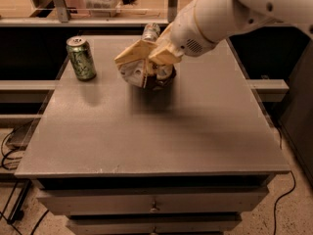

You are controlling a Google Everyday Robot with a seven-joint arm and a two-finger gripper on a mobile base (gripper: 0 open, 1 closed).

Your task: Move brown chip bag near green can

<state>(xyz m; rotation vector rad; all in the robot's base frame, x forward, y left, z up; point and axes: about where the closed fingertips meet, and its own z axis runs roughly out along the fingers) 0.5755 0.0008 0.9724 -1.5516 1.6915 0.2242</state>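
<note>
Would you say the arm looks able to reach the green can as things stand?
Probably yes: the hand, holding the bag over the table, has nothing standing between it and the can.

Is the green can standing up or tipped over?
Upright: the green can shows its silver top upward. The gripper holds the brown chip bag.

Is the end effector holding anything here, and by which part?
Yes: the end effector grips the brown chip bag by its crumpled upper right part, to the right of the green can.
</note>
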